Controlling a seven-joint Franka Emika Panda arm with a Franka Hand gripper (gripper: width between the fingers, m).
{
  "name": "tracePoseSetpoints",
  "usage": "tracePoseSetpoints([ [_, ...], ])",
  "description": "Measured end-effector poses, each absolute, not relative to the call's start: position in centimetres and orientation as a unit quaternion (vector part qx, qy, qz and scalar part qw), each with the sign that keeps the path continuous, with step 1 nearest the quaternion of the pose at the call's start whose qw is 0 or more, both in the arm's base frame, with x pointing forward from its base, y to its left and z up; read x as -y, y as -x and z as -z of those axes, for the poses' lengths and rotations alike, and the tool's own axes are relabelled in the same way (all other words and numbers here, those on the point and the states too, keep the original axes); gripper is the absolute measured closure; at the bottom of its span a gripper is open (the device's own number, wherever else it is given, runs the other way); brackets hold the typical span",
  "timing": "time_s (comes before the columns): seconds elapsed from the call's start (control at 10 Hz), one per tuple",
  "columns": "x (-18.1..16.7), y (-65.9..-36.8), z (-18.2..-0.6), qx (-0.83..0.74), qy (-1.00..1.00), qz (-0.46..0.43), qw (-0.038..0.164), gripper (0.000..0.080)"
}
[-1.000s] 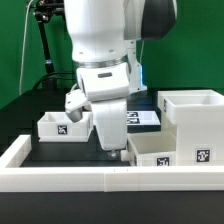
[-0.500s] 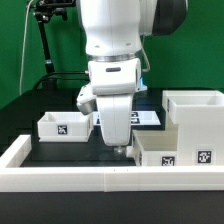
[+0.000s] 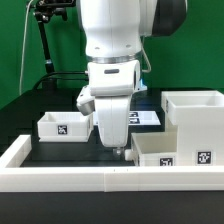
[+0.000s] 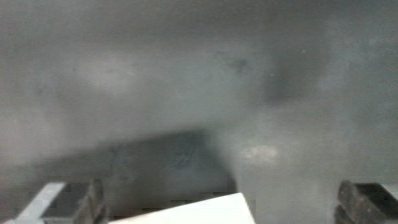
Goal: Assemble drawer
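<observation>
From outside we see the gripper (image 3: pixel 120 150) low beside a white drawer box (image 3: pixel 165 150). Only the wrist view (blurry) shows its fingers (image 4: pixel 68 203) spread wide apart.

Black desk (image 3: pixel 60 150); white rail (image 3: pixel 60 178) along its front edge. Marker board (image 3: pixel 148 118) mid-desk, toward the back edge. Black stand (image 3: pixel 42 45) past back-left corner.

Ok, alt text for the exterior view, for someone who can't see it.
A white robot arm holds its hand low over a black table, beside a small tagged white box. A taller white box stands at the exterior view's right, another low box at its left.
</observation>
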State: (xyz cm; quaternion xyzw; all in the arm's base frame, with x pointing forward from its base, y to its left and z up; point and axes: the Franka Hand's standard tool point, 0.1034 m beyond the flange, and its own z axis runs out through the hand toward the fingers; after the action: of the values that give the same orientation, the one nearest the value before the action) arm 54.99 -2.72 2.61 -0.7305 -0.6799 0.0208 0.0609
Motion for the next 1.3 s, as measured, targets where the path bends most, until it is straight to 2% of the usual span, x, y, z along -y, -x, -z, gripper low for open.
tracePoseSetpoints([
  [0.2, 2.8, -54.8, -2.4, 0.726, 0.685, -0.021, 0.062, 0.0150],
  [0.6, 2.6, -54.8, -2.3, 0.721, 0.690, -0.022, 0.064, 0.0150],
  [1.0, -1.3, -54.9, -2.4, 0.734, 0.676, -0.017, 0.068, 0.0150],
  [1.3, -2.0, -54.8, -2.3, 0.718, 0.693, -0.021, 0.067, 0.0150],
])
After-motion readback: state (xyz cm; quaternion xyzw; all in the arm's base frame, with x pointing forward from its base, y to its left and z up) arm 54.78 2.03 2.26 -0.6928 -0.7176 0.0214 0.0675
